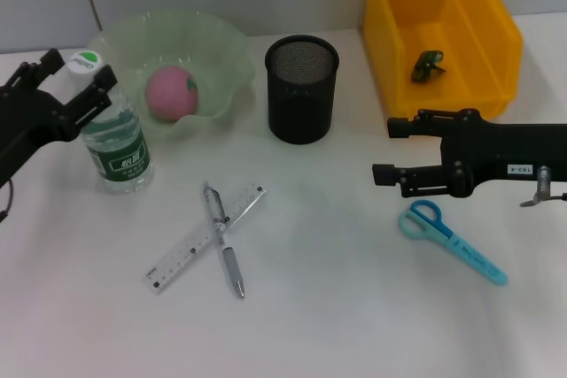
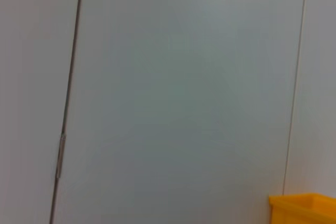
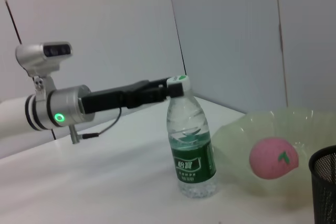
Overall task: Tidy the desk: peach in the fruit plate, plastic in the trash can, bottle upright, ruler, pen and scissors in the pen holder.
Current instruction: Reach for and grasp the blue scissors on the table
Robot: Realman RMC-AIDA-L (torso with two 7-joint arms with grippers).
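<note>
The water bottle (image 1: 115, 139) stands upright at the left, beside the green fruit plate (image 1: 221, 55) that holds the pink peach (image 1: 168, 93). My left gripper (image 1: 81, 70) is open, its fingers either side of the bottle's cap (image 1: 87, 61); it also shows in the right wrist view (image 3: 169, 89) at the bottle (image 3: 191, 145). My right gripper (image 1: 383, 150) is open and empty, just above the blue scissors (image 1: 452, 241). A clear ruler (image 1: 190, 250) and a pen (image 1: 226, 250) lie crossed at the table's middle. The black mesh pen holder (image 1: 301, 88) is empty. A green plastic piece (image 1: 427, 65) lies in the yellow bin (image 1: 487, 24).
The left wrist view shows only the wall and a corner of the yellow bin (image 2: 304, 208). The right wrist view shows the peach (image 3: 273, 158), the plate (image 3: 236, 135) and the pen holder's edge (image 3: 325, 182). White table stretches in front of the ruler and scissors.
</note>
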